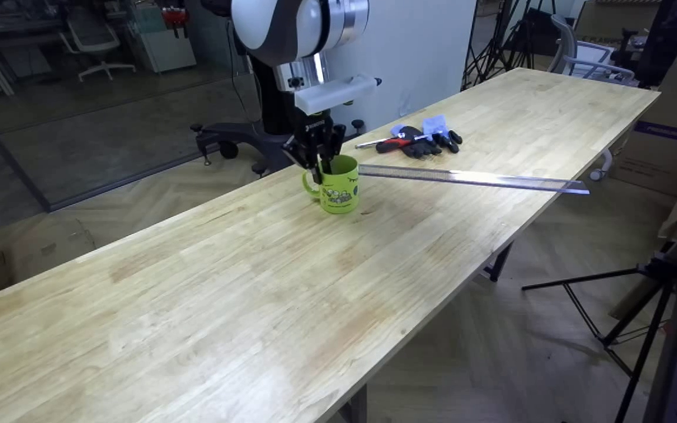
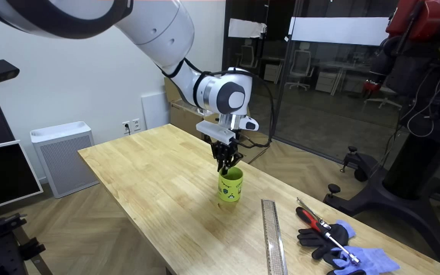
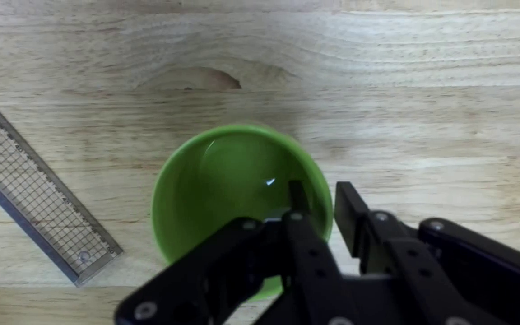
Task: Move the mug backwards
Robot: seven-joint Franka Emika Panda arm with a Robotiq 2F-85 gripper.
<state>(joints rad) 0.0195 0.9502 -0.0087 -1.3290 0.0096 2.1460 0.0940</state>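
Note:
The lime-green mug stands upright on the wooden table, with its loop handle and dark print in view. It also shows in an exterior view and from above in the wrist view. My gripper points down at the mug's rim, with one finger inside the mug and one outside. A gap shows between the fingers and the wall, so the jaws are open around the wall. The gripper is at the rim in both exterior views. The handle is hidden in the wrist view.
A clear ruler lies close to the mug, also in the wrist view; its far end overhangs the table edge. Black and blue gloves with a red-handled tool lie beyond it. The table's long edge is near the mug.

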